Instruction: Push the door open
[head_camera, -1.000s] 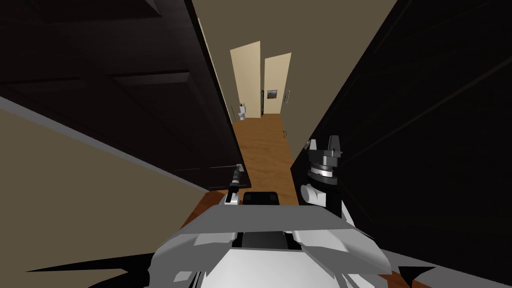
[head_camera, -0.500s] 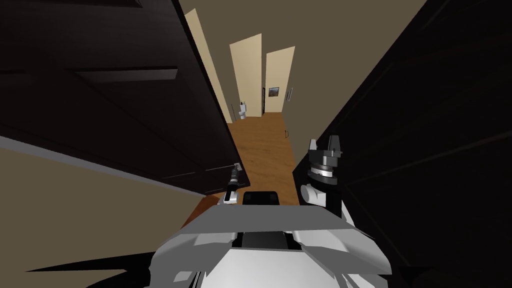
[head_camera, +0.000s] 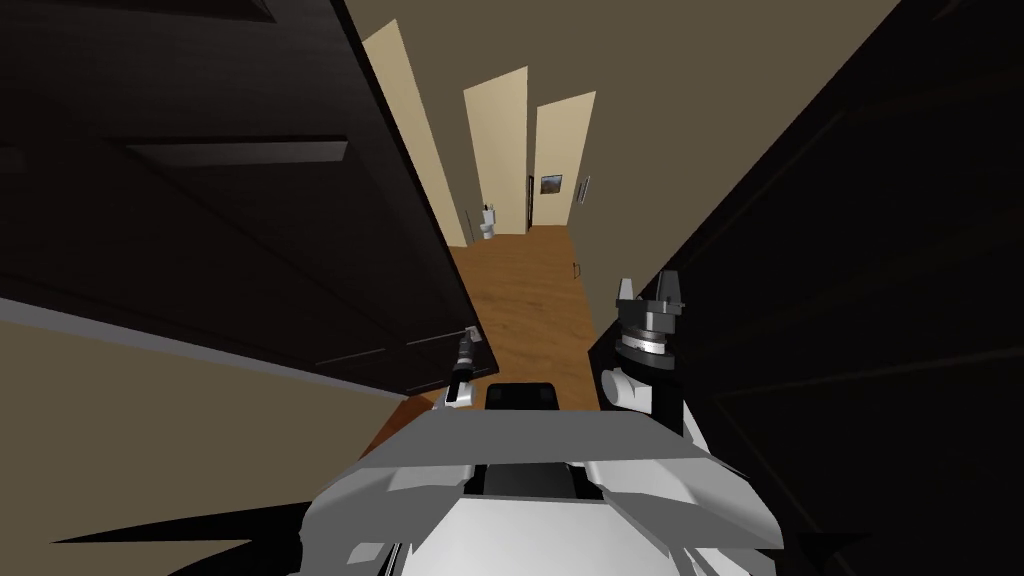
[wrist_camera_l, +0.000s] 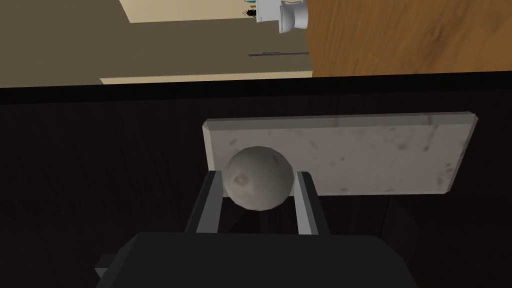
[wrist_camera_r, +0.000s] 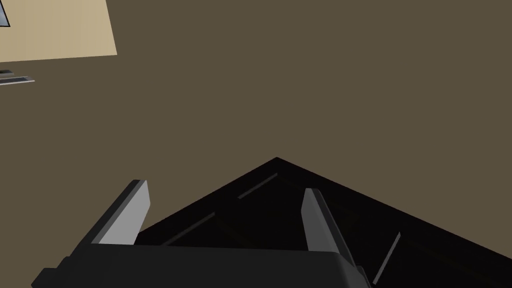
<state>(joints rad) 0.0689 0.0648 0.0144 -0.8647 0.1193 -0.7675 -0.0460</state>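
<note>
A dark panelled door (head_camera: 230, 230) stands ajar on my left, its free edge beside a wood-floored hallway (head_camera: 525, 290). In the left wrist view a round grey knob (wrist_camera_l: 258, 177) sits on a pale grey plate (wrist_camera_l: 380, 150) fixed to the dark door face (wrist_camera_l: 100, 150). My left gripper (wrist_camera_l: 257, 192) is shut on the knob, a finger pressing each side. In the head view the left gripper (head_camera: 468, 350) reaches the door's lower edge. My right gripper (head_camera: 650, 292) is raised on the right, its fingers (wrist_camera_r: 132, 212) apart and empty.
A second dark door or panel (head_camera: 850, 300) lines my right side close by. The hallway runs ahead between brown walls to cream walls (head_camera: 500, 150). A white toilet (head_camera: 487, 222) stands at its far end. A small picture (head_camera: 550, 184) hangs on the end wall.
The door on my left has swung further away, and more cream wall shows past its edge. My left gripper has stayed on the knob. The right arm has held its pose.
</note>
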